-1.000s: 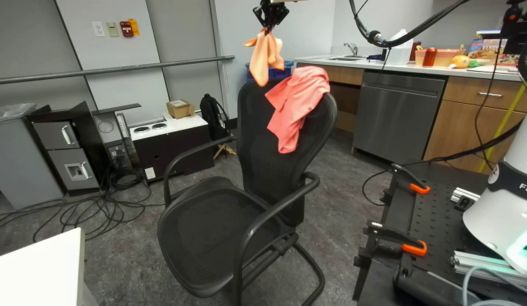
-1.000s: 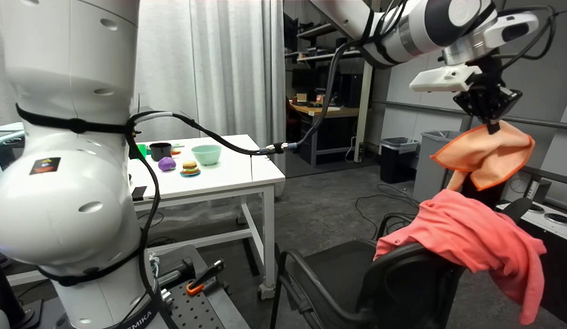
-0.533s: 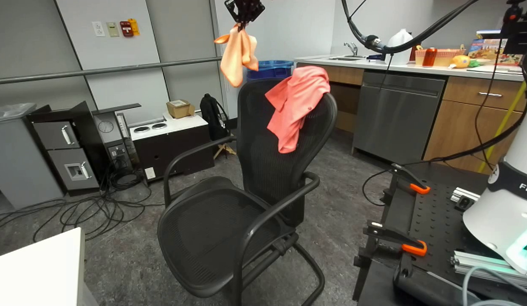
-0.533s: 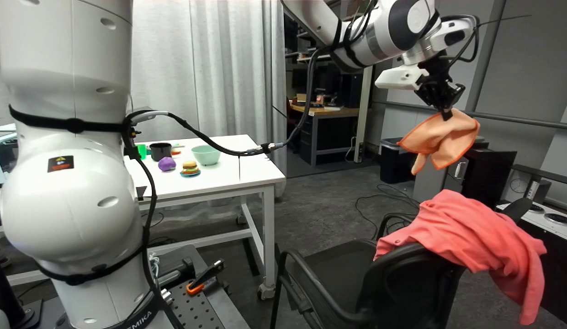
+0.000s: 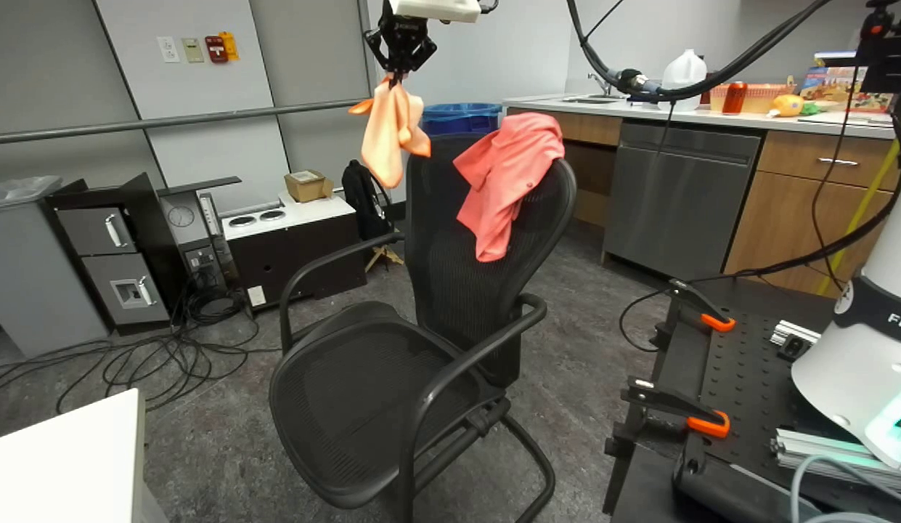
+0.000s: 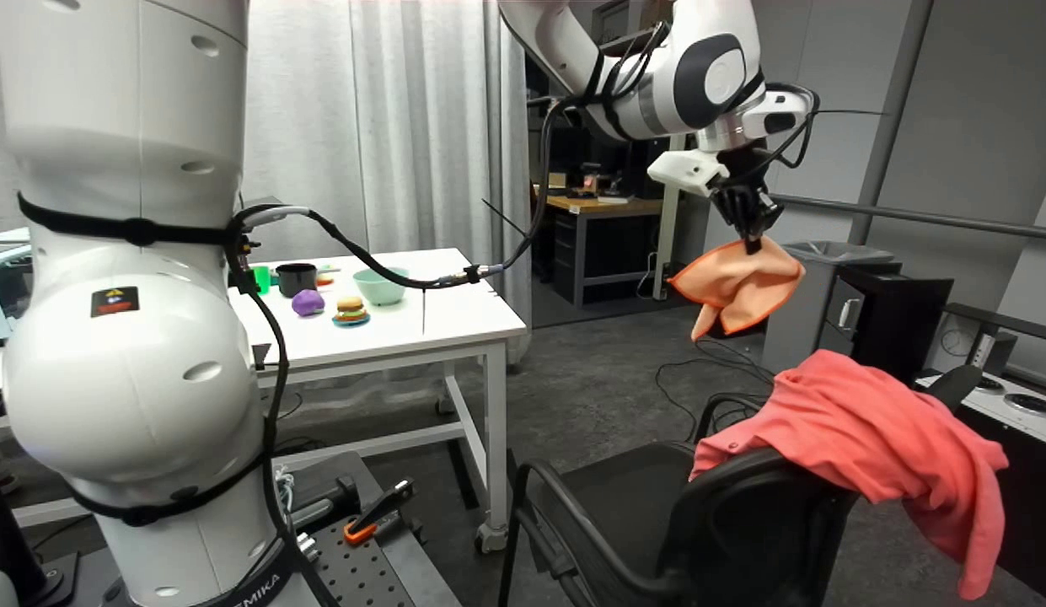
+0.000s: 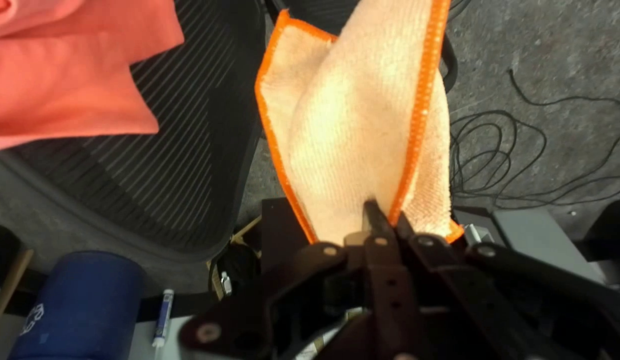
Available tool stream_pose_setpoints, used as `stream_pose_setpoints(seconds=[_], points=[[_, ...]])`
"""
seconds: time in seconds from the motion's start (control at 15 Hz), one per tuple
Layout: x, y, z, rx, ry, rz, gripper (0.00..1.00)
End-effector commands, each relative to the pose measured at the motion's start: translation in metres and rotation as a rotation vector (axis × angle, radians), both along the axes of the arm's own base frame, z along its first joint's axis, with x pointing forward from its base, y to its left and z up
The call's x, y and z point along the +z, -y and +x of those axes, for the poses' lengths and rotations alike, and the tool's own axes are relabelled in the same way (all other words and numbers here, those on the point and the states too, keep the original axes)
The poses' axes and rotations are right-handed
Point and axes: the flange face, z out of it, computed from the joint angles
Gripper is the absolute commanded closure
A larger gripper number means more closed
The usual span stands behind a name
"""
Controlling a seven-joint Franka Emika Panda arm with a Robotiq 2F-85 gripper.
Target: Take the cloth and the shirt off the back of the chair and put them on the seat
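From the left in an exterior view, the cloth (image 5: 385,138) is hung in mid-air from the end effector (image 5: 396,78), by which it is pinched near an edge; it is off the back (image 5: 450,269) and apparently touched by nothing else. The step in hand is judged to be its carry to the seat (image 5: 370,407). It should be brought over the seat's middle, then lowered slowly so that the loose tail is laid down first; as the rest is let down, the end effector should be drawn aside, so that a flat fold is made. The pinch should be released only once most of the fabric is borne by the seat. The shirt (image 5: 512,178), draped over the top of the back and seen near the cloth in the wrist view, should not be brushed and can be taken next. As for edges, again from the left: the desk (image 5: 58,465) is set well apart from the seat, with floor (image 5: 210,450) between; the tail could be snagged by the far armrest (image 5: 348,252); the widest room is judged to be offered over the seat's front, toward the desk; the near armrest (image 5: 479,356) should be crossed high; and at the right the bench (image 5: 740,385), edged with clamps (image 5: 711,425), should be avoided.
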Motion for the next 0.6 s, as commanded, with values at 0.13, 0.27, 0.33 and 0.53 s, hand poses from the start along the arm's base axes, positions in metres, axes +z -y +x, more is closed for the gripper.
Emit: stream_pose_setpoints(seconds=[0.13,0.27,0.33,0.53], points=[[-0.007,-0.009,-0.006,0.011,-0.098,0.096,0.99],[-0.01,-0.01,-0.007,0.007,-0.127,0.117,0.99],[-0.012,-0.01,-0.008,0.004,-0.14,0.124,0.99],[-0.016,-0.008,-0.011,-0.01,-0.174,0.134,0.64]])
